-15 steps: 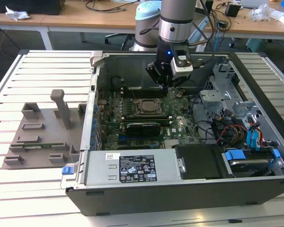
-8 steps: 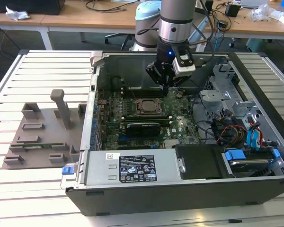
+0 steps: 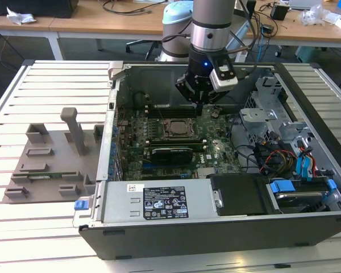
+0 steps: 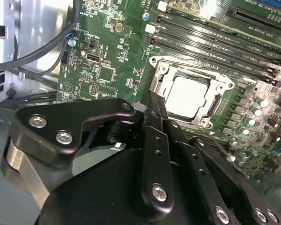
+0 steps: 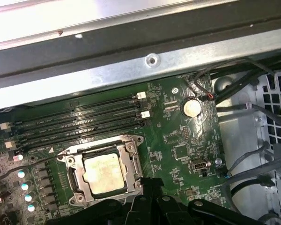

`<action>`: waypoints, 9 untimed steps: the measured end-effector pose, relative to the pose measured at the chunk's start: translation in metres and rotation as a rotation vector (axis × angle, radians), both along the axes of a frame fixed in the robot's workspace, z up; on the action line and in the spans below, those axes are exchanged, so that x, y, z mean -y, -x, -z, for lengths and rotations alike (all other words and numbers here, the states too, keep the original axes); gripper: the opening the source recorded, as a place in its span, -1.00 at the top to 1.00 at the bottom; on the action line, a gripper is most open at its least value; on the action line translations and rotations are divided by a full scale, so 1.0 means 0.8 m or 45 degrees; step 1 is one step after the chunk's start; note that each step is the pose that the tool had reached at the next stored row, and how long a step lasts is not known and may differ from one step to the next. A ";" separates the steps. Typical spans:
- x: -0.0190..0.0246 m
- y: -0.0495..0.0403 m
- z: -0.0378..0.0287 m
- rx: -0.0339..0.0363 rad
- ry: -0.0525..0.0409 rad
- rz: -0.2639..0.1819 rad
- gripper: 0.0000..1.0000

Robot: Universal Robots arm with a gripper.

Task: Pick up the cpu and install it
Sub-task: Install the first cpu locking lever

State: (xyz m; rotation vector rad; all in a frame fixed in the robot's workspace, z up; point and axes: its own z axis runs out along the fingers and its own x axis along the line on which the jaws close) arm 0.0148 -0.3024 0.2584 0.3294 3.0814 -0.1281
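Slatted bench point(image 3: 45, 79), open case point(image 3: 159, 239) — cpu point(image 5: 103, 173) in socket point(image 5: 132, 157), pincer point(image 5: 147, 183) just beside — seemingly together.

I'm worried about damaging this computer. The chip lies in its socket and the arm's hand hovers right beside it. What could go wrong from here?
1. The hand sits at the edge of the socket frame; a small drift could nudge the chip crooked or scrape the frame.
2. The memory slots lie close by, so a sideways move might strike them.
3. Loose cables beside the board could snag the hand.
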 end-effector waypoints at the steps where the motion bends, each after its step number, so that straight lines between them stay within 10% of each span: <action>1: 0.0000 0.000 0.0000 0.0000 0.000 -0.014 0.79; 9: 0.0000 0.000 0.0000 0.0000 0.000 -0.122 0.79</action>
